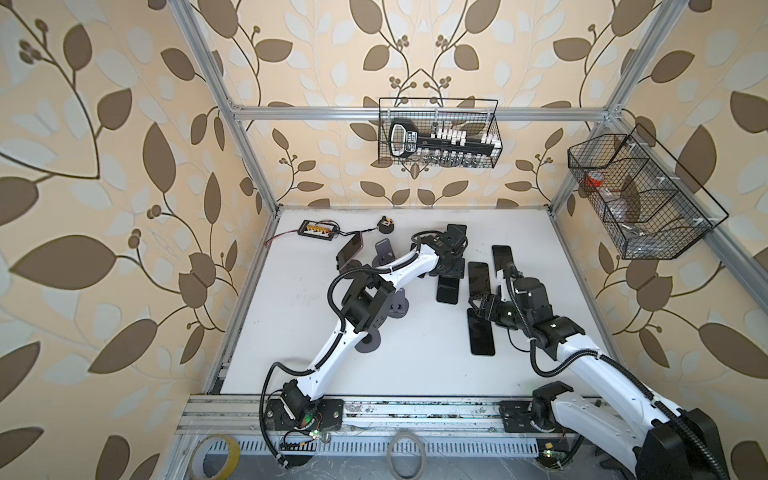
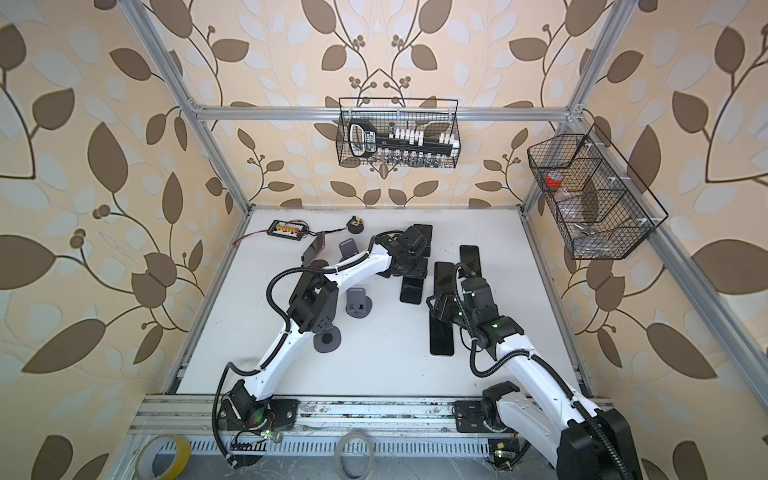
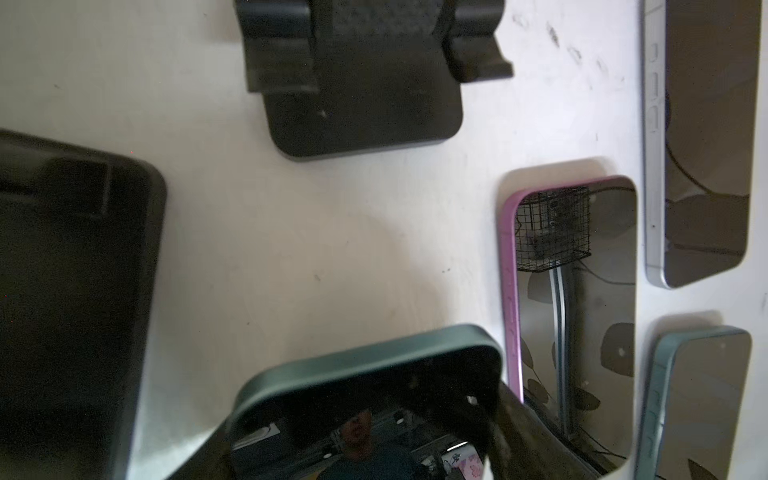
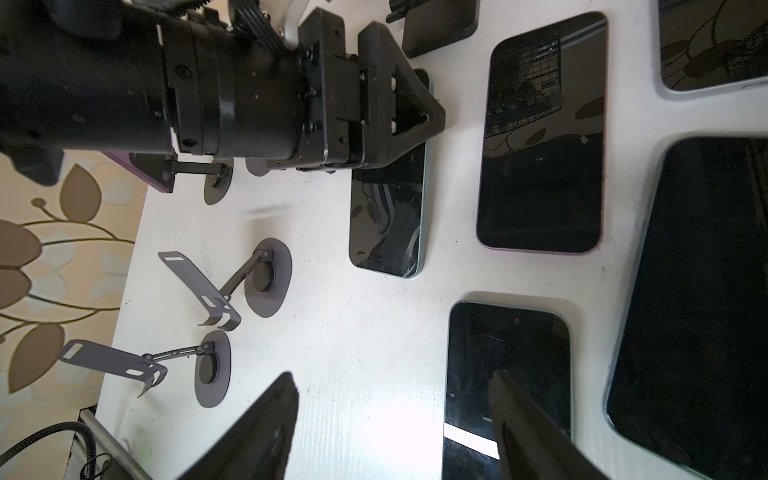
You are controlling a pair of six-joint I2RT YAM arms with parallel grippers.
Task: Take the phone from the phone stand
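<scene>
Leaning on its phone stand (image 4: 216, 183), the purple phone (image 1: 350, 250) sits well left of the green phone (image 4: 386, 216). The left gripper (image 1: 450, 272) straddles that green phone's far end, but I cannot tell whether it is pinching it. Right of the green phone, the right gripper (image 4: 392, 382) hovers, jaws apart and empty.

- Wire basket (image 1: 465, 109), hung on the back frame rail; holds a black tool rack (image 1: 440, 141) with white pieces.
- Compartmented wire basket (image 1: 665, 232), on the right rail; red-capped item (image 1: 595, 179) inside.
- Black connector board (image 1: 318, 228), yellow sockets, wired; back left of the white bench (image 1: 415, 374).
- Yellow tape roll (image 1: 216, 457) and grey ring (image 1: 406, 455), in front of the bench.
</scene>
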